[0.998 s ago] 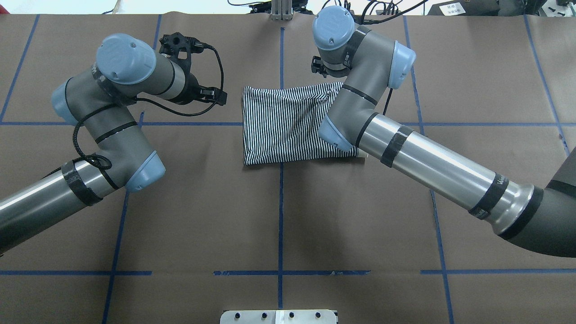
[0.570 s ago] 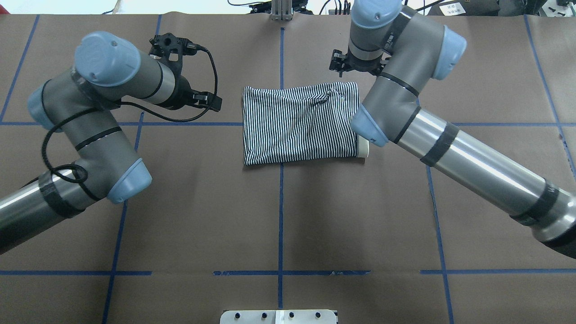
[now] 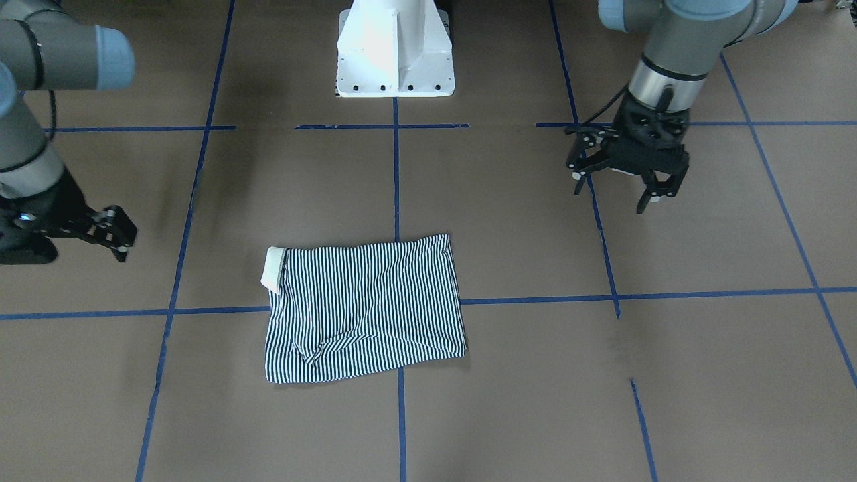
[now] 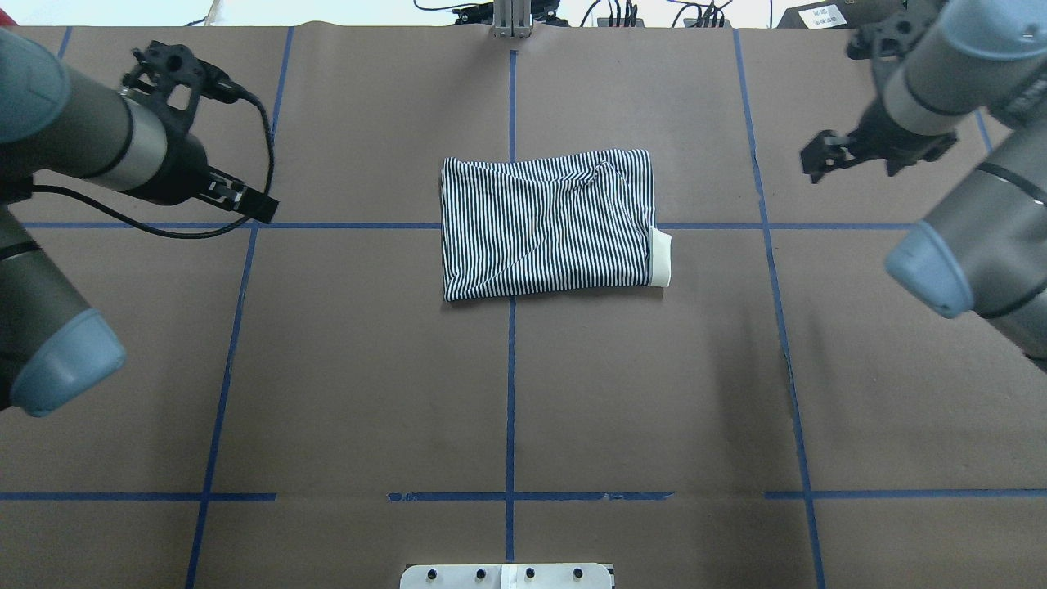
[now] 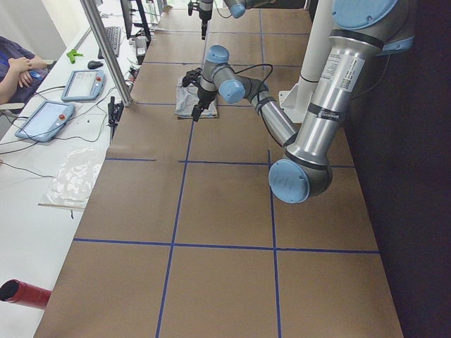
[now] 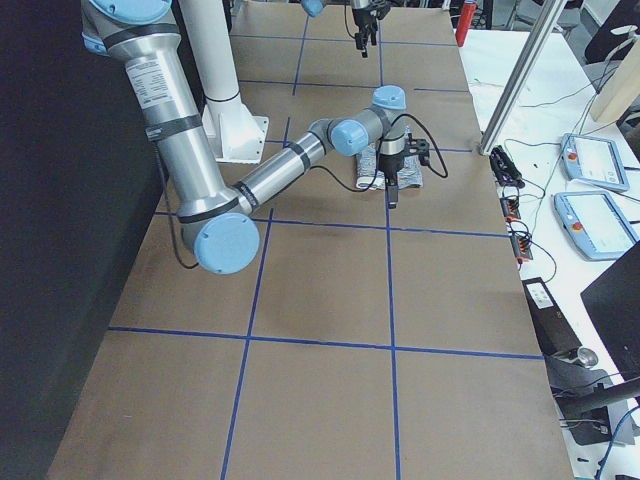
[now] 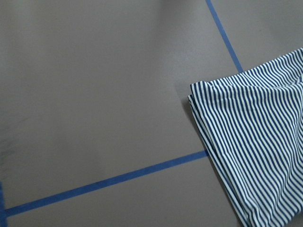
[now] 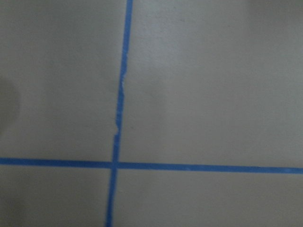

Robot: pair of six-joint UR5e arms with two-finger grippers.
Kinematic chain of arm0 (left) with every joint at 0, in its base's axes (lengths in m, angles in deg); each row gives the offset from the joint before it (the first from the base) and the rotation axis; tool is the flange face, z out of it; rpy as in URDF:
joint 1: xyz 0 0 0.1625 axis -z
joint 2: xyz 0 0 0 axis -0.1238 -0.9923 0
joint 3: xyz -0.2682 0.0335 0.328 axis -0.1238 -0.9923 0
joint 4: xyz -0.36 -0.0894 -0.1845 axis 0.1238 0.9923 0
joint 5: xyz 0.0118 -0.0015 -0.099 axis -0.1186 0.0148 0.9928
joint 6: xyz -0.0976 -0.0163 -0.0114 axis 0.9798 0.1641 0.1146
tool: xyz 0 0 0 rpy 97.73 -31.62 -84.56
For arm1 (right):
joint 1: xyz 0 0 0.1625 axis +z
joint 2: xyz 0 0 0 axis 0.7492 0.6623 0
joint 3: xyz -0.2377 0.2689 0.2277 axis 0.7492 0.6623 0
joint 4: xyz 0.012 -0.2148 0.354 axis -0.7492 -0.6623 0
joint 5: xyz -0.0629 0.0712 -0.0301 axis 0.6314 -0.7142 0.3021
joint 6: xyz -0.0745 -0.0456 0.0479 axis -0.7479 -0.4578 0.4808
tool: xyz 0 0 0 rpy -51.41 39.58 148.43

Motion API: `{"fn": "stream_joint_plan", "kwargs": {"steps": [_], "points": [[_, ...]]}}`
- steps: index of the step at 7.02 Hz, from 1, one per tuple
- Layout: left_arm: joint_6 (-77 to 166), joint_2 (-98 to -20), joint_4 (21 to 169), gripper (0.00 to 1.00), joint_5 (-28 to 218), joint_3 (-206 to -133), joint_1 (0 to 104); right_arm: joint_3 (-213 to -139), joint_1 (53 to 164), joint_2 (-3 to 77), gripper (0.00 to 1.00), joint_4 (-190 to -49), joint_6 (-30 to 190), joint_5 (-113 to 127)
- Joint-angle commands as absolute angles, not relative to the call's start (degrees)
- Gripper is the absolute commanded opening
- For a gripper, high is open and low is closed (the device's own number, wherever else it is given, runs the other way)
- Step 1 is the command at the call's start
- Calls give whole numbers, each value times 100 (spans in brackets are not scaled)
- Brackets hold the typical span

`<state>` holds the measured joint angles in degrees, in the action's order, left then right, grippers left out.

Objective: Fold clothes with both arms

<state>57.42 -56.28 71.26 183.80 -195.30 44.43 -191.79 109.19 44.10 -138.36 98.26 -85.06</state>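
While the front-facing camera is looking down, the striped polo shirt (image 3: pixel 365 308) is lying flat on the brown table (image 3: pixel 535 402), folded into a neat rectangle, with its cream collar (image 3: pixel 273 269) poking out at one corner. The left gripper (image 3: pixel 617 195) is hanging well apart from it, fingers spread wide and holding nothing. The right gripper (image 3: pixel 110 231) is hovering off the shirt's other side. Overhead, the shirt is sitting over a crossing of the blue tape lines (image 4: pixel 368 225), and the right gripper's fingers are looking parted and empty, well clear of the cloth. On the left wrist camera, one folded corner of the shirt is showing beside a tape line. On the right wrist camera, only table and tape are showing.
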Motion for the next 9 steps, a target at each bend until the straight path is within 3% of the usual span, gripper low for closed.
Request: {"fn": "stream_joint_plan", "kwargs": {"steps": [1, 4, 9], "points": [[3904, -4789, 7030, 100, 18884, -19642, 5601, -19491, 12036, 5791, 100, -13801, 7797, -9027], [3146, -3716, 7065, 100, 19426, -19398, 6794, -19368, 12824, 7110, 100, -13810, 6926, -9678], [2721, -3624, 7241, 100, 20388, -17659, 7855, -18832, 13131, 7228, 100, -13801, 6908, -10427]]}}
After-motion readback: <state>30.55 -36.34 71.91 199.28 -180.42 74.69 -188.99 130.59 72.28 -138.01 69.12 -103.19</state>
